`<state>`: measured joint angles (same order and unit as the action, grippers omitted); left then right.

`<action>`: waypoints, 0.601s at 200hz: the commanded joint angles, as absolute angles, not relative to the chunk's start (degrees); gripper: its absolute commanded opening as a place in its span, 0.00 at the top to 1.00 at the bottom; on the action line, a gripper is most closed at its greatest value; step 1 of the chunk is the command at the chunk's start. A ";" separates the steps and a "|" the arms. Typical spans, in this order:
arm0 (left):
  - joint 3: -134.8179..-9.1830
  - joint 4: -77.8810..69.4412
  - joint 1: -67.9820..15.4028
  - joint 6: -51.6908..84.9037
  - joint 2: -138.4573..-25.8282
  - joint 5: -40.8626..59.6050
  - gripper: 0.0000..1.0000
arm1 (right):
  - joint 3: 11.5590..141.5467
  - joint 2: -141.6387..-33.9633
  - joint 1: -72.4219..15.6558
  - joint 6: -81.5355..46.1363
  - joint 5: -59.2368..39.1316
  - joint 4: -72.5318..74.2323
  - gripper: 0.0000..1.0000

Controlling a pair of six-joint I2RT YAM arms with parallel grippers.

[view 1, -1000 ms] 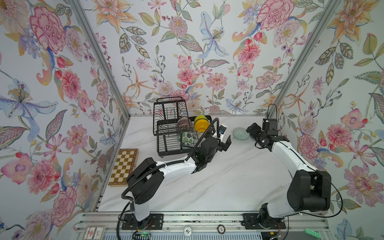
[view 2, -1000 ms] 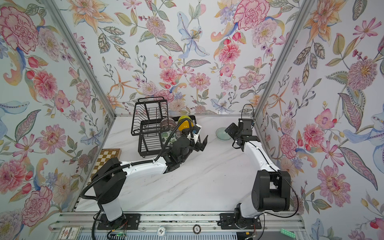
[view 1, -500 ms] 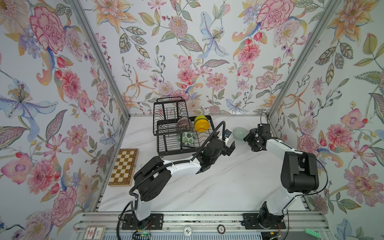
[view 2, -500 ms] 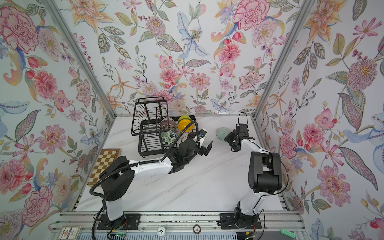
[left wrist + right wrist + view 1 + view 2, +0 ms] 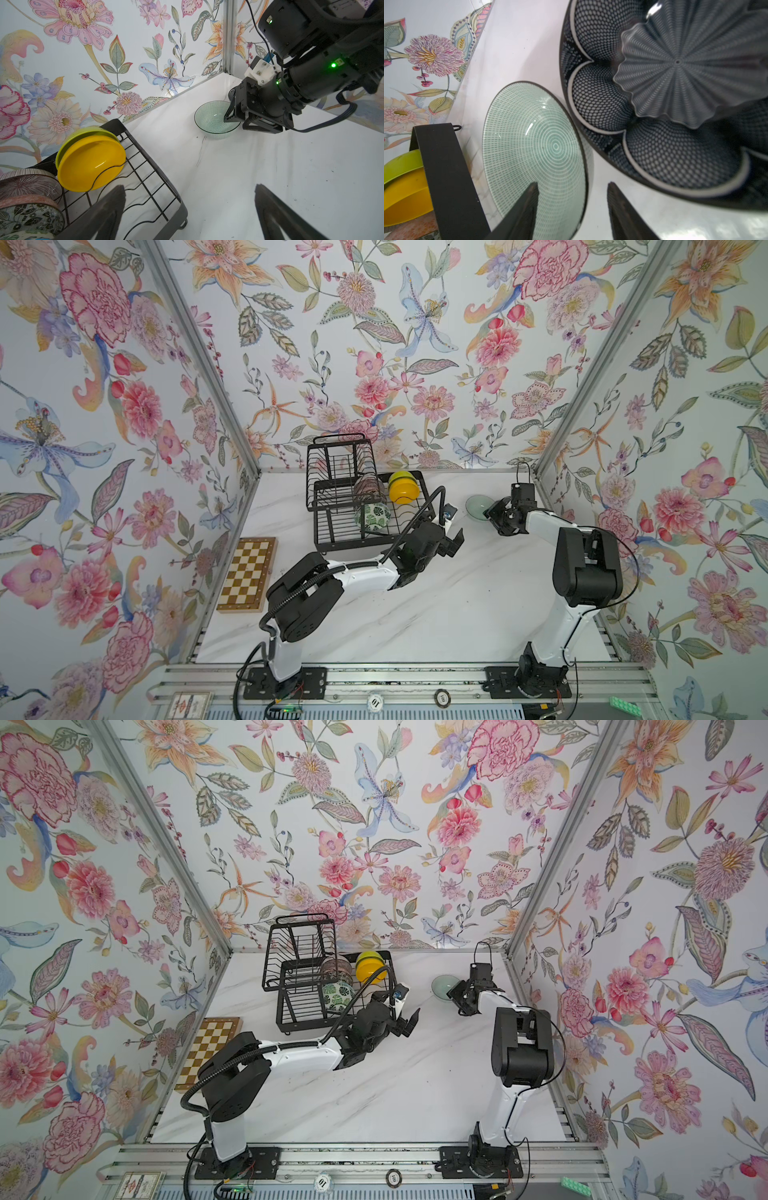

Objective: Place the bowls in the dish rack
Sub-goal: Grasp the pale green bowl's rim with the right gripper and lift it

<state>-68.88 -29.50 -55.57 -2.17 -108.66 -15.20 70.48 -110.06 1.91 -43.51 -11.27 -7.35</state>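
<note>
The pale celadon bowl stands on the table right of the dish rack. My right gripper is open and straddles its rim, one finger inside and one outside with a gap. A dark blue patterned bowl sits just beyond. In the rack stand the orange-yellow bowl, lime green bowl, green-leaf bowl and two patterned bowls. My left gripper hangs open and empty by the rack's right front corner.
A chessboard lies at the table's left edge. The floral back wall and right wall close in behind the two loose bowls. The rack's black frame stands close to the celadon bowl on the far side from my right gripper.
My right gripper has come in from the right onto the celadon bowl's rim and its jaws have narrowed. My left gripper has moved lower and stayed open.
</note>
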 commanded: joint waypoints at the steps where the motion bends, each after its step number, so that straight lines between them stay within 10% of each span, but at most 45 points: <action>1: -66.87 -29.07 -54.73 -0.64 -104.75 -15.45 0.01 | 71.38 -111.83 2.03 -43.49 -11.98 -6.84 0.48; 120: -60.81 -29.37 -54.67 4.76 -100.85 -14.69 0.01 | 65.65 -109.19 2.37 -44.24 -12.88 -1.03 1.00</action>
<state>-62.30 -29.19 -55.07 2.48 -103.15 -15.18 67.29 -111.24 2.13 -44.14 -11.84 -3.29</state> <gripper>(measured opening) 0.989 0.048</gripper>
